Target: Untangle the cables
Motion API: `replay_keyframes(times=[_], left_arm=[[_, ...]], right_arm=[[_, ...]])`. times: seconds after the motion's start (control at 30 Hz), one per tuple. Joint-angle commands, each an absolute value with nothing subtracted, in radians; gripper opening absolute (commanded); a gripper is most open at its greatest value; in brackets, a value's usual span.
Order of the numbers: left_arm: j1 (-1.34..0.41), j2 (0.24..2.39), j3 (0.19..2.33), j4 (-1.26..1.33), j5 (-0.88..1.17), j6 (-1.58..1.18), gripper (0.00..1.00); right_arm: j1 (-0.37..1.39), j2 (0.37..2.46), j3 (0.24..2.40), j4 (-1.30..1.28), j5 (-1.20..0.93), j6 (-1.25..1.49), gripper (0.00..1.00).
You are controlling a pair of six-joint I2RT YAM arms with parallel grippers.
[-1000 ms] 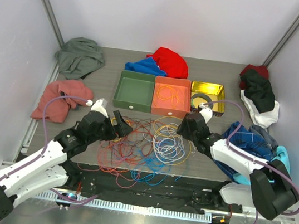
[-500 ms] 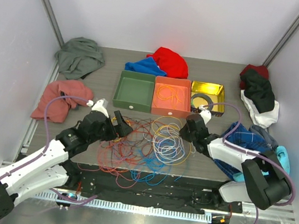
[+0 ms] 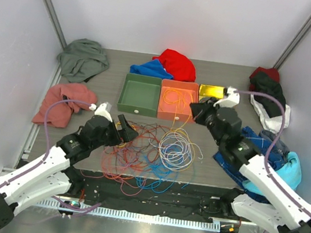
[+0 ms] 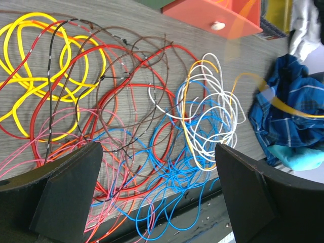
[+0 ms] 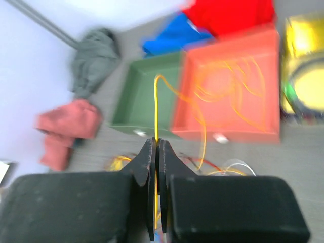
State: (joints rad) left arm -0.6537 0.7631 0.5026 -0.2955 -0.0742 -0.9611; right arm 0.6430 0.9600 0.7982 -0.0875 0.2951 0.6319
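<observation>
The cables (image 3: 153, 148) lie in a tangled heap of red, blue, white, yellow, pink and brown loops at the table's front middle. My right gripper (image 3: 198, 111) hangs above the front edge of the orange tray (image 3: 190, 88), shut on a thin yellow-orange cable (image 5: 155, 106). That strand drops from the jaws to the heap (image 3: 185, 124). More orange cable lies in the tray (image 5: 228, 86). My left gripper (image 3: 125, 128) stands open low over the heap's left side, with nothing between its fingers (image 4: 66, 197).
A green tray (image 3: 139, 93) stands left of the orange one, and a gold tray (image 3: 212, 91) is half hidden behind my right arm. Heaps of cloth lie around: grey (image 3: 82, 58), pink (image 3: 64, 103), red and blue (image 3: 169, 64), blue plaid (image 3: 256, 146). Blue loops overhang the table's front edge (image 4: 202, 202).
My right gripper has shut on the yellow-orange cable and risen back toward the orange tray, drawing the strand up from the heap. The left arm has stayed still.
</observation>
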Motion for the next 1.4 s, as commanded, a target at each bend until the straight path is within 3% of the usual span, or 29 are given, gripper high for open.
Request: replay_keyframes(times=[0.0,0.27,0.63,0.73,0.9,1.17,1.37], left_arm=[[-0.66,0.707,0.522,-0.255,-0.081,-0.948,0.98],[-0.661,0.589,0.552,-0.321,-0.127,-0.917,0.97],[-0.664,0.499,0.548,-0.293,-0.071,-0.897,1.0],[-0.684,0.517,0.516,-0.091,-0.006,-0.835,1.0],[-0.837,0.583,0.446,0.259,-0.066,-0.686,1.0],[-1.202,0.969,0.534,0.549,-0.238,-0.388,1.0],[-1.238,1.242,0.548,0.814,-0.333,-0.373,1.0]], right_arm=[[0.707,0.957,1.09,-0.195,0.302,0.491,0.01],[0.75,1.11,1.622,-0.353,0.232,0.425,0.01],[0.75,1.37,2.115,-0.474,0.199,0.386,0.01],[0.752,1.381,2.125,-0.471,0.184,0.408,0.01],[0.753,1.377,2.075,-0.446,0.166,0.451,0.01],[0.753,1.384,2.066,-0.468,0.155,0.463,0.01],[0.755,1.364,2.019,-0.457,0.141,0.474,0.01]])
